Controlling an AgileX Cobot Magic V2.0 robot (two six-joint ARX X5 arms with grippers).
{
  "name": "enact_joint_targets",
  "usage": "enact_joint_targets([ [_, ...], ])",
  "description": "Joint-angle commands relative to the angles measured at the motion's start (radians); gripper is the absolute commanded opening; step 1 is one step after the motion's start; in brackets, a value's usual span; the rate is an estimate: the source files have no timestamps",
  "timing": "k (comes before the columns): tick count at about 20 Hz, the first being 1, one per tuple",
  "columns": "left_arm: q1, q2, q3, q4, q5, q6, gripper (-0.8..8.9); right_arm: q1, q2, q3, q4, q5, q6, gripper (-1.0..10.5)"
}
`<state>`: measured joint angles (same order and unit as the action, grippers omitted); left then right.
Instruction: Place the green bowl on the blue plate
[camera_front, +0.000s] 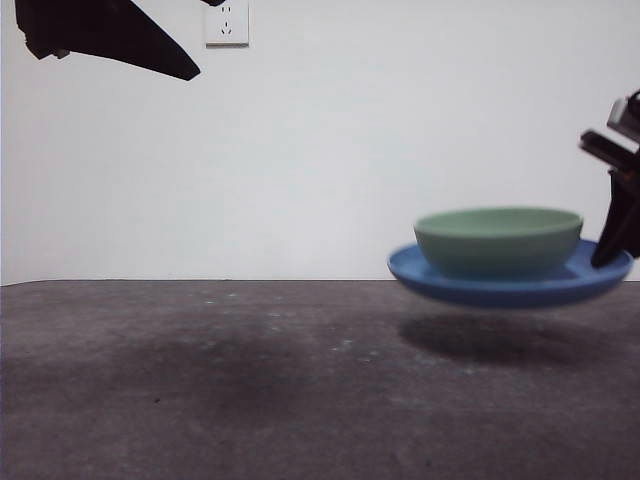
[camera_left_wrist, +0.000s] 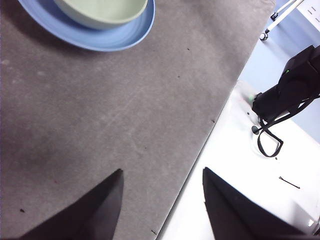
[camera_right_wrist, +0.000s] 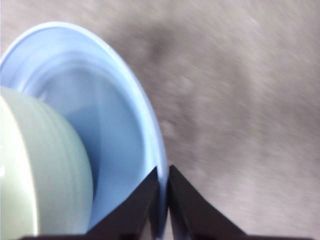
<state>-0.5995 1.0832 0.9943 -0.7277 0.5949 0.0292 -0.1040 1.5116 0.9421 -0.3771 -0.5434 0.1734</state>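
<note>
The green bowl (camera_front: 498, 240) sits inside the blue plate (camera_front: 510, 292). The plate hangs in the air at the right, tilted slightly, with its shadow on the table below. My right gripper (camera_front: 612, 255) is shut on the plate's right rim; the right wrist view shows its jaws (camera_right_wrist: 164, 200) clamped on the rim of the plate (camera_right_wrist: 115, 125), with the bowl (camera_right_wrist: 40, 170) beside them. My left gripper (camera_left_wrist: 162, 200) is open and empty over the table, away from the plate (camera_left_wrist: 115, 37) and bowl (camera_left_wrist: 102, 10). It shows as a dark shape at the upper left of the front view (camera_front: 110, 35).
The dark grey table (camera_front: 250, 380) runs across the front view. A wall socket (camera_front: 227, 22) sits on the white wall behind. In the left wrist view the table's edge (camera_left_wrist: 200, 155) borders a white surface with a black device (camera_left_wrist: 290, 90) and cables.
</note>
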Motion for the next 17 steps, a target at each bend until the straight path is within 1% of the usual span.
enact_joint_targets([
  [1,-0.004,0.007,0.01,0.01,0.005,0.013,2.52,0.021,-0.017,0.019,0.017,-0.035,0.059,0.1],
  [5,-0.004,0.007,0.01,0.011,0.005,0.013,2.52,0.113,-0.029,0.019,0.042,-0.029,0.099,0.1],
  [8,-0.004,0.007,0.01,0.011,0.005,0.013,2.52,0.21,-0.029,0.019,0.08,0.022,0.141,0.1],
  [13,-0.004,0.007,0.01,0.01,0.005,0.013,2.52,0.349,0.0,0.019,0.163,0.08,0.211,0.1],
  [17,-0.004,0.007,0.01,0.01,0.005,0.013,2.52,0.421,0.064,0.019,0.212,0.103,0.243,0.1],
])
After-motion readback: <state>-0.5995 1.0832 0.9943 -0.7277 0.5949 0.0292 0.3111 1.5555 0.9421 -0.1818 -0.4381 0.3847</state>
